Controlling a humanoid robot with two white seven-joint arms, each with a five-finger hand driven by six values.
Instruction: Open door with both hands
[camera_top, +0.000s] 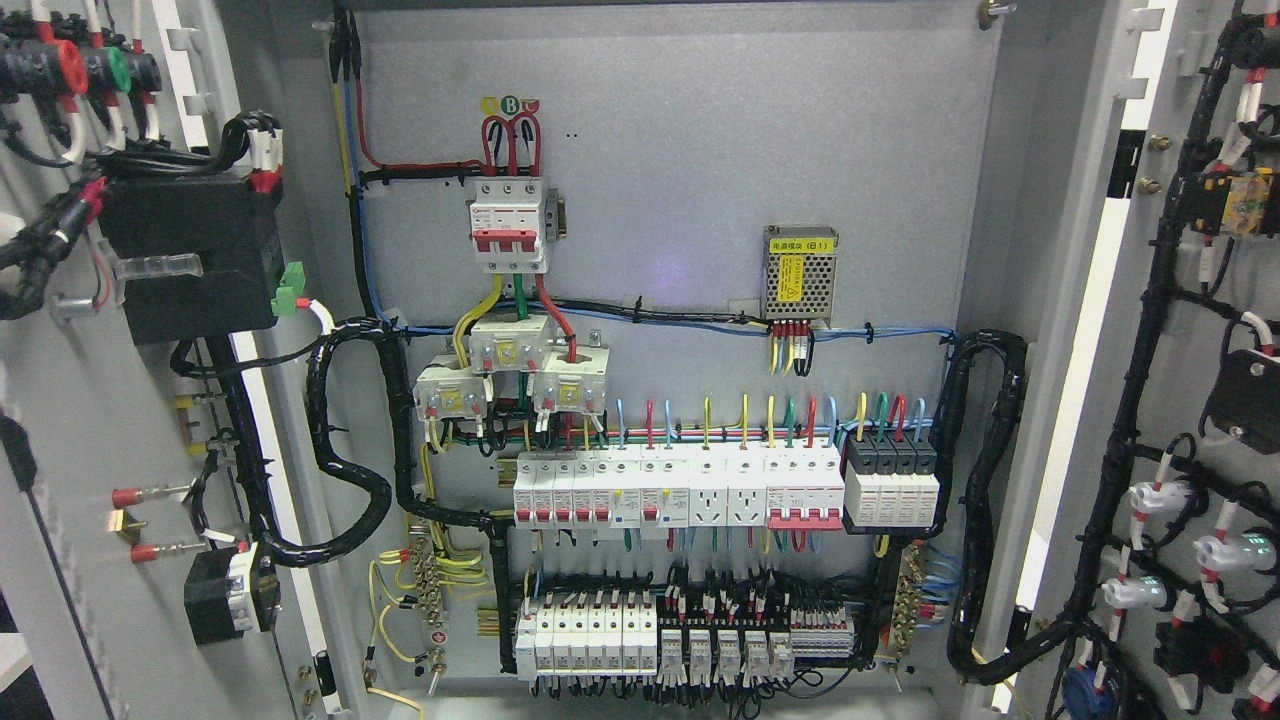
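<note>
the left door (60, 420) and right door (1200, 400) flank the view closest in, both swung wide with their wired inner faces showing, so the opening looks done. between them the back panel (700, 200) carries a main breaker (510, 225), a power supply (800, 272) and breaker rows (680, 490). neither robot hand is in view, so their state can't be told

The power supply module (800, 274) carries a yellow label (799, 245) ending "(B1)"; other print is illegible.
</note>
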